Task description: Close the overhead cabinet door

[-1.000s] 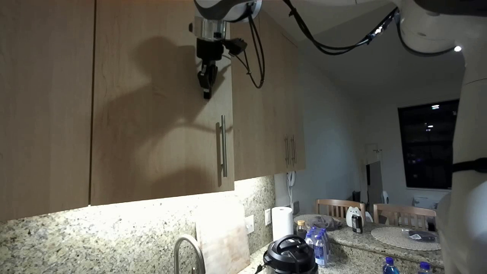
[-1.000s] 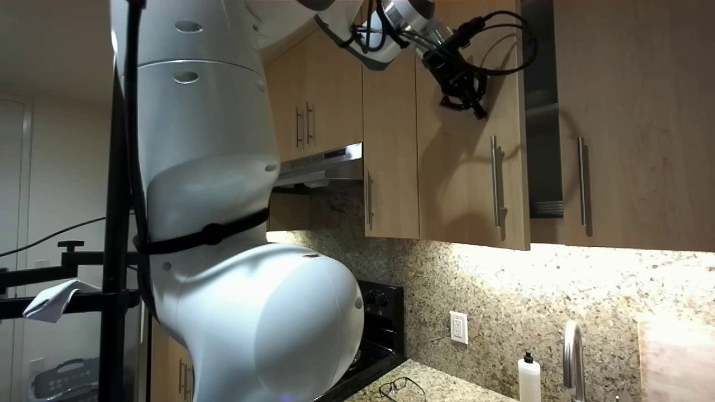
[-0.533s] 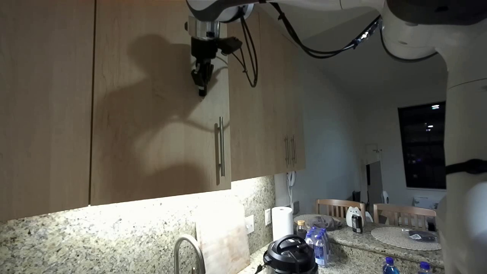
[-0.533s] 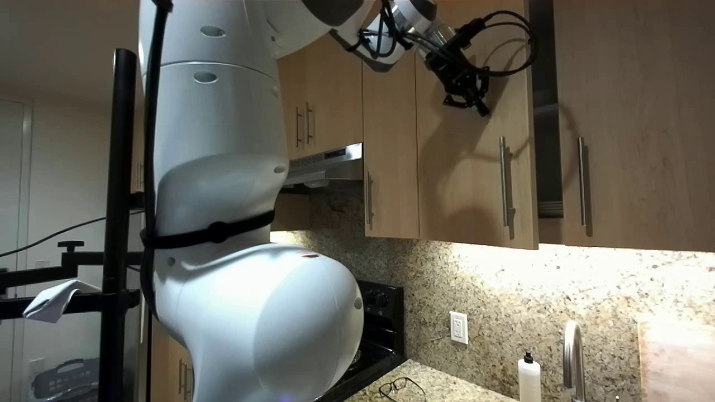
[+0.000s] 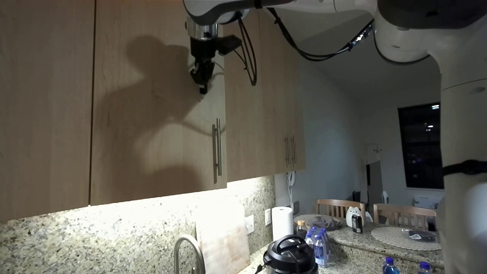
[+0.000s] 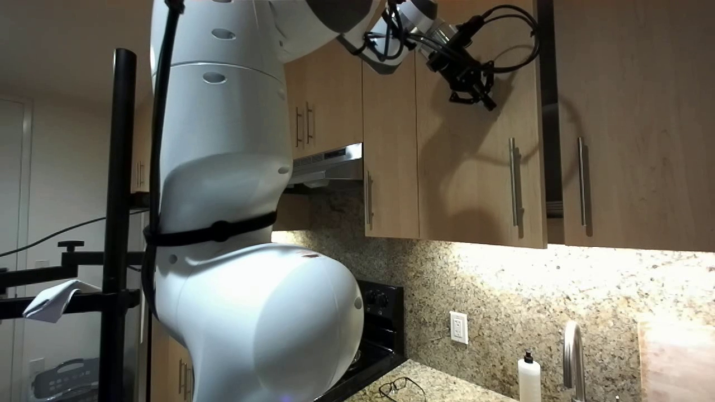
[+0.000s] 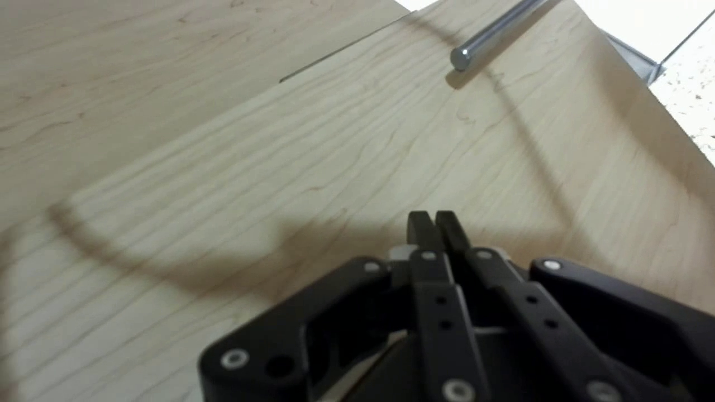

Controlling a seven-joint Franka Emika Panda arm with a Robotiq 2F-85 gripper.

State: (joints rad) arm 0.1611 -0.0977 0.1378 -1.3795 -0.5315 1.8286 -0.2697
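Note:
The overhead cabinet door is a tall light-wood panel, in both exterior views and filling much of the wrist view. It stands slightly ajar; a narrow dark gap shows beside its handle-side edge. Its long metal bar handle is near that edge and also shows in the wrist view. My gripper is above the handle, fingertips at or very near the door face; contact cannot be told for certain. In the wrist view its fingers are together with nothing between them.
The neighbouring door has its handle near its left edge. Below are a faucet, a soap bottle, a cutting board and a black-lidded cooker. A range hood is beside the narrow cabinet.
The door has swung inward and the dark gap beside it has narrowed. My gripper has moved along with the door, still shut.

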